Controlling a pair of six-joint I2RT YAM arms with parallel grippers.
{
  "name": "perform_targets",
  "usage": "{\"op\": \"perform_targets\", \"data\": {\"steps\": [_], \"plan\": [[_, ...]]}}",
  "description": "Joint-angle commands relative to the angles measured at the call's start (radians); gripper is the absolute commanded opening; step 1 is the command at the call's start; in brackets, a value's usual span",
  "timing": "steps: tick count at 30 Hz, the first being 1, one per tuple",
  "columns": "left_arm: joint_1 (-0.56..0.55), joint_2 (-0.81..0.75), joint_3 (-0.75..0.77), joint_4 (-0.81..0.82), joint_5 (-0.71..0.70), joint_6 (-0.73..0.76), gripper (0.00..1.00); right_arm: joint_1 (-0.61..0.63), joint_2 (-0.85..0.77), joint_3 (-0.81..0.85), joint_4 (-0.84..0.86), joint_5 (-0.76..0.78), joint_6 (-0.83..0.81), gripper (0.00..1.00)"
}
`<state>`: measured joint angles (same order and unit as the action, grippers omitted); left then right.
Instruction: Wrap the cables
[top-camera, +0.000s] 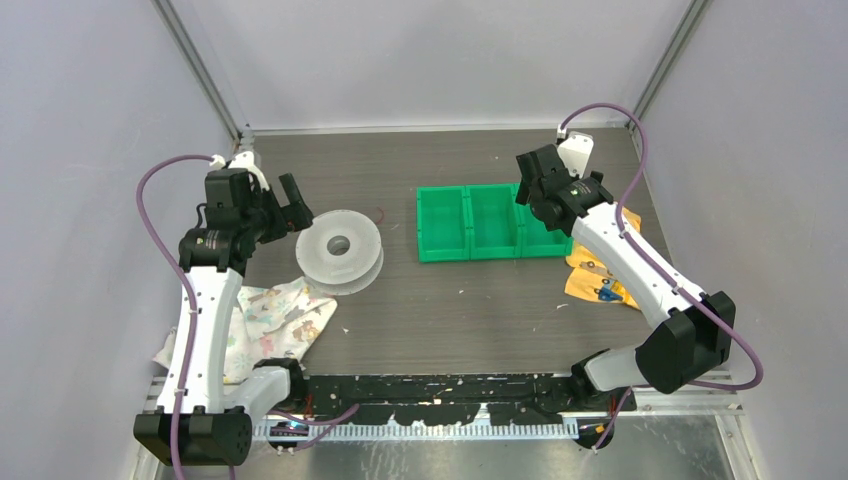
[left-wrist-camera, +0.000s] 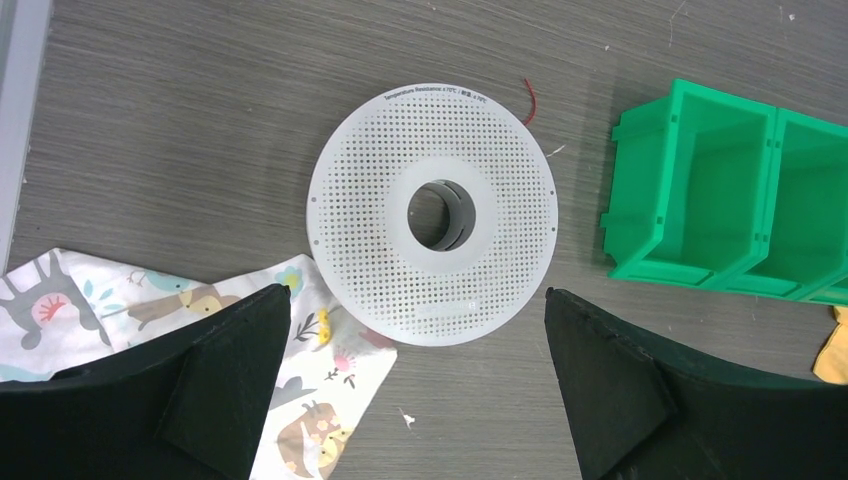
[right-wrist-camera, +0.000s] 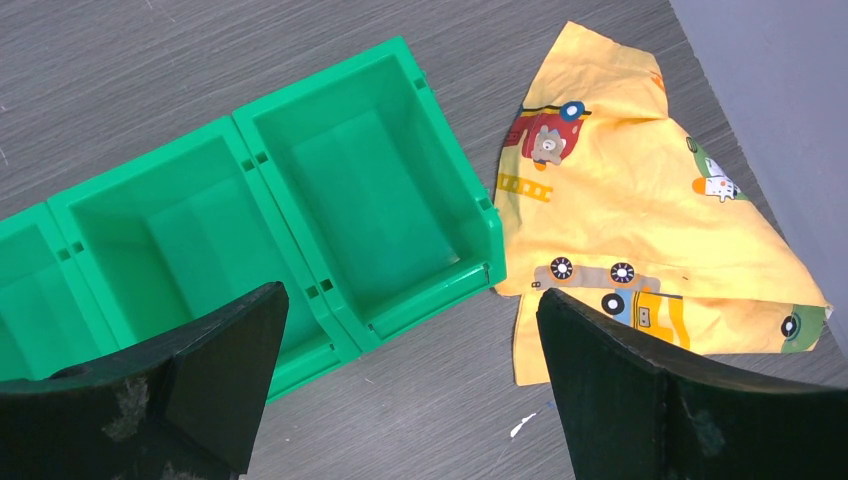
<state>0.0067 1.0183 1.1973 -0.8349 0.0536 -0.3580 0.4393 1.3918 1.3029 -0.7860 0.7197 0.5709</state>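
Observation:
Of the cables I see only a short thin red strand (left-wrist-camera: 528, 101) sticking out from under the far rim of a white perforated spool (left-wrist-camera: 432, 214); the rest is hidden. The strand (top-camera: 381, 213) and the spool (top-camera: 340, 249) also show in the top view, left of centre. My left gripper (top-camera: 283, 200) hovers just left of and above the spool, open and empty; in the left wrist view (left-wrist-camera: 415, 300) the spool lies ahead of its spread fingers. My right gripper (top-camera: 533, 183) is open and empty above the right end of the green bins (right-wrist-camera: 350, 190).
Three joined green bins (top-camera: 490, 222) stand at centre right; they also show in the left wrist view (left-wrist-camera: 700, 190). A yellow printed cloth (right-wrist-camera: 620, 200) lies right of them (top-camera: 600, 280). A white patterned cloth (top-camera: 270, 320) lies near left, partly under the spool (left-wrist-camera: 100, 300).

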Motion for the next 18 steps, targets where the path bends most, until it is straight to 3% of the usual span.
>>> {"op": "perform_targets", "data": {"steps": [1, 18], "plan": [[0.002, -0.020, 0.016, 0.031, 0.023, 0.015, 1.00, 0.000, -0.030, 0.004, 0.028, 0.013, 0.011, 1.00], [0.002, 0.001, 0.042, 0.017, 0.038, 0.030, 1.00, 0.000, -0.021, -0.013, 0.065, -0.025, -0.001, 1.00]]}}
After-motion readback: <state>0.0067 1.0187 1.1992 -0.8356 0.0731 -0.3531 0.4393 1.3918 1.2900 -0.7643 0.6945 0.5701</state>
